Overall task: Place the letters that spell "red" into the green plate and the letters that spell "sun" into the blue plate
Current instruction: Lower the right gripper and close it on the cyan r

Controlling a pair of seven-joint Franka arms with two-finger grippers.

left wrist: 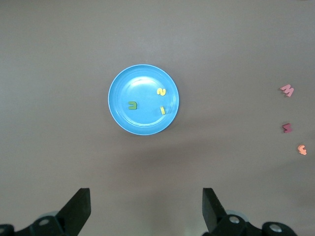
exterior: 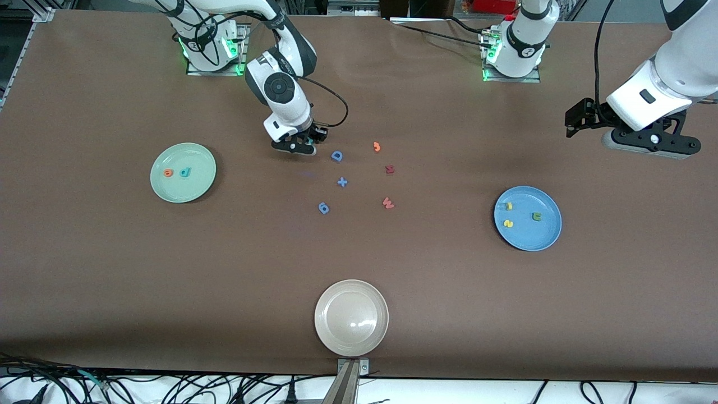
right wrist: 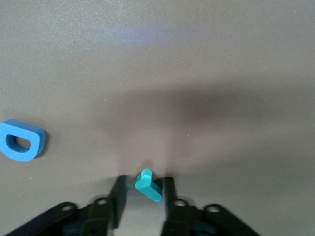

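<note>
Right gripper (exterior: pixel 303 147): low at the table, toward the right arm's end of the loose letter cluster, just beside the blue capital "D" (exterior: pixel 336 156); in the right wrist view its fingers (right wrist: pixel 118 196) stand either side of the teal "r" (right wrist: pixel 148 185), narrowed around it with thin gaps showing, so whether they press it I cannot tell.
Teal "r": between the right gripper's fingers; whether it rests on the table or is lifted I cannot tell.
Left gripper (left wrist: pixel 146 209): in the air over bare table at the left arm's end, waiting; its fingers spread wide and hold nothing.
Green plate (exterior: pixel 193 189): on the table toward the right arm's end; it holds the orange "e" (exterior: pixel 168 173) and the teal "d" (exterior: pixel 185 172), side by side and just apart.
Blue plate (exterior: pixel 527 238): on the table toward the left arm's end; it holds the yellow "s" (exterior: pixel 508 224), the yellow "u" (exterior: pixel 509 206) and the dark green "n" (exterior: pixel 537 216), each apart from the others.
Loose pieces mid-table: the blue capital "D", an orange hooked piece (exterior: pixel 377 147), a dark red letter (exterior: pixel 390 169), a blue plus sign (exterior: pixel 342 182), a pink "W" (exterior: pixel 387 203) and a blue round piece (exterior: pixel 323 208), all apart from one another, between the two coloured plates.
Beige-white plate (exterior: pixel 351 317): at the table edge nearest the front camera.
</note>
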